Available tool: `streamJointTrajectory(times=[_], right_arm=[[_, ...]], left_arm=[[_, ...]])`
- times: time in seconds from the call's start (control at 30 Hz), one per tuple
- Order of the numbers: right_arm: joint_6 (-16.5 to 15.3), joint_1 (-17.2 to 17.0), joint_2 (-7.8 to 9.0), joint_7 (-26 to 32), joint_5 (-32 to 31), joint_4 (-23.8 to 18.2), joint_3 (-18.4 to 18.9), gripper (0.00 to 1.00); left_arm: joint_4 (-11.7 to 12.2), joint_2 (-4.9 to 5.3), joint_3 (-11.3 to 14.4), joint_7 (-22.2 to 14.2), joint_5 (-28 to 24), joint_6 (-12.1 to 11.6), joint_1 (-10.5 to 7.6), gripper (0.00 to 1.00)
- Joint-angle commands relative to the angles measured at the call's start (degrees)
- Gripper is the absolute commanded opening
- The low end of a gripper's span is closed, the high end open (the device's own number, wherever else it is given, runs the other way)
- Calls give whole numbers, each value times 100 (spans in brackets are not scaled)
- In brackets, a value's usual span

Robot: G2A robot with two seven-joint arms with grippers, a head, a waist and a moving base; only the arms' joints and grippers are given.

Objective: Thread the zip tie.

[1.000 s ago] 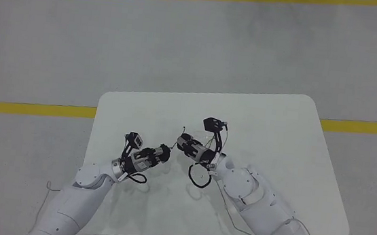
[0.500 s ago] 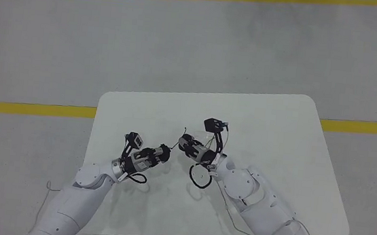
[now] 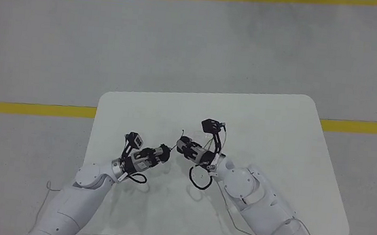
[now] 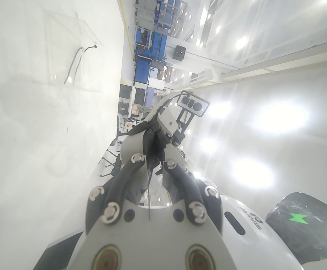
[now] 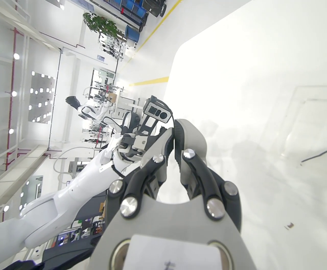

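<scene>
1. My left jaws are closed on the zip tie (image 4: 149, 202). The black strap runs straight out between my left fingers (image 4: 132, 150), with its loose tail trailing back over my own wrist. I judge that I grip it partway along so that only a short, stiff length sticks out in front and does not droop.
2. My right jaws are pressed together, right pads (image 5: 189, 138) touching or nearly so. I cannot make out what they pinch. A thin dark strand stands up at their tip in the top view, so they likely hold the other end of the same tie.
3. Seen from above, the two sets of jaws meet tip to tip toward 9 o'clock from the middle of the desk (image 3: 276, 126), raised off its surface. My left points toward 2 o'clock and my right toward 10 o'clock, facing each other so that strap tip and head can line up on one axis.
4. I judge the threading to be at the alignment stage. Whether the tip has entered the head is hidden between the fingertips.
5. A clear tray (image 4: 58, 79) lies farther out on the desk with spare ties (image 4: 72, 66) in it, close by the work.
</scene>
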Motion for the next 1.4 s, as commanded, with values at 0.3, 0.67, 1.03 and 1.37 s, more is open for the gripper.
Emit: streamJointTrajectory(times=[0.3,0.67,1.03,1.37], right_arm=[[54,76,-16,30,-27,98,31,0],[-50,95,-13,153,64,106,108,0],[-93,199,-36,245,106,206,87,0],[-188,264,-58,361,154,272,22,0]], left_arm=[[0,0,0,0,0,0,0,0],[0,0,0,0,0,0,0,0],[0,0,0,0,0,0,0,0],[0,0,0,0,0,0,0,0]])
